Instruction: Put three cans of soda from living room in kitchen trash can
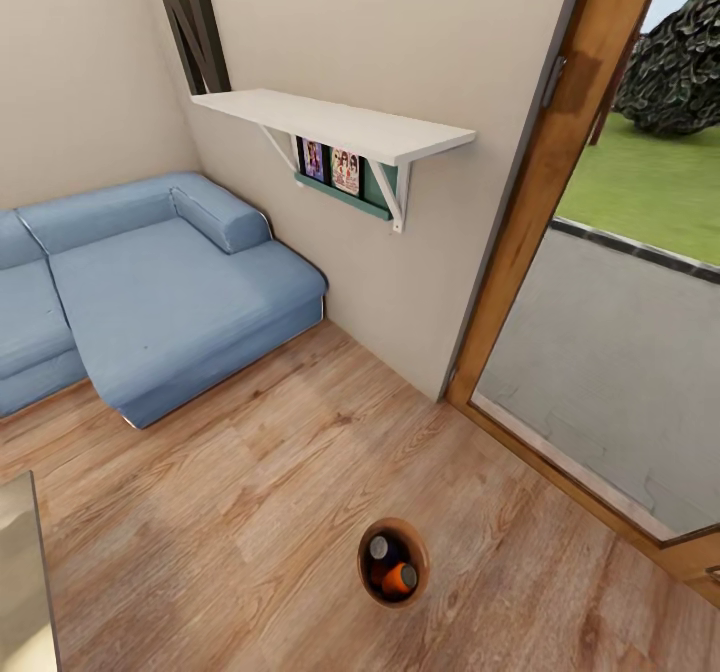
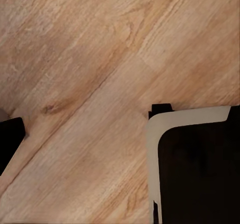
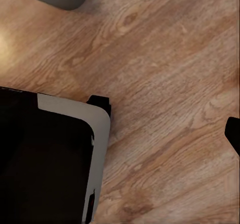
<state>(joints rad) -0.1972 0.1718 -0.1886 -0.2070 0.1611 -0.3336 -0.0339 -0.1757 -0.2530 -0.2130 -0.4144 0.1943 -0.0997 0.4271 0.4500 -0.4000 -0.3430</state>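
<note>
wood-floored living room still holds my trash can (image 1: 393, 561), standing upright near the glass door (image 1: 610, 352) with two soda cans (image 1: 390, 564) visible inside; whether my pincers are open i can't tell, and a careless lift could tip it

Left wrist view: robot body part (image 2: 197, 169) is a black panel with a rounded corner, edged by a pale grey-white rim; a small black tab projects at its corner. Right wrist view: matching part (image 3: 47, 159), black face, same pale rim, small black corner tab.
</note>
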